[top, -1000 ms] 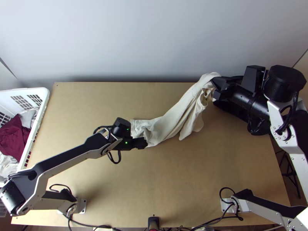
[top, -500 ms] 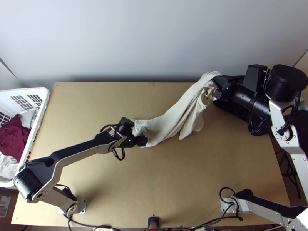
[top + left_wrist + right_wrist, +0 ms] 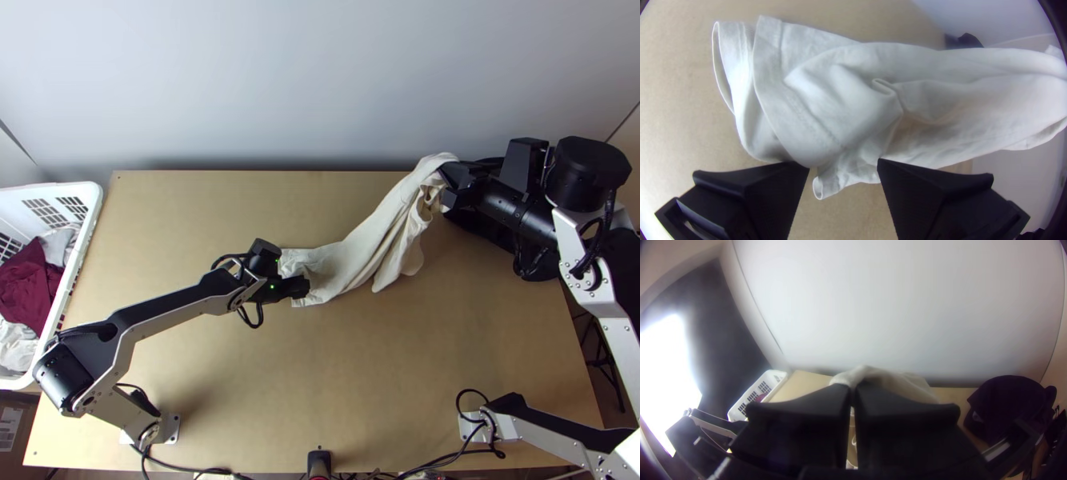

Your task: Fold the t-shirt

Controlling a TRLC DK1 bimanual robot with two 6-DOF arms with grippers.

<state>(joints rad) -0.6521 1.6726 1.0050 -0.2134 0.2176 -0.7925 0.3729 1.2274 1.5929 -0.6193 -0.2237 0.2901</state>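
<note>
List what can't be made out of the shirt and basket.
Right wrist view: the gripped part of the shirt, hidden by the right pincer.
Left wrist view: the shirt's far end, cut off by the edge.
Top view: outer side of the basket, cut by the left edge.

You have one cream cloth t-shirt, one white plastic basket.
Count one light wooden surface, one maroon cloth, one black left tool, one black right tool.

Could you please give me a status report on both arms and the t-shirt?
Right pincer shut on upper end of bunched t-shirt. Left pincer open by lower end. Basket at left edge of table.
</note>
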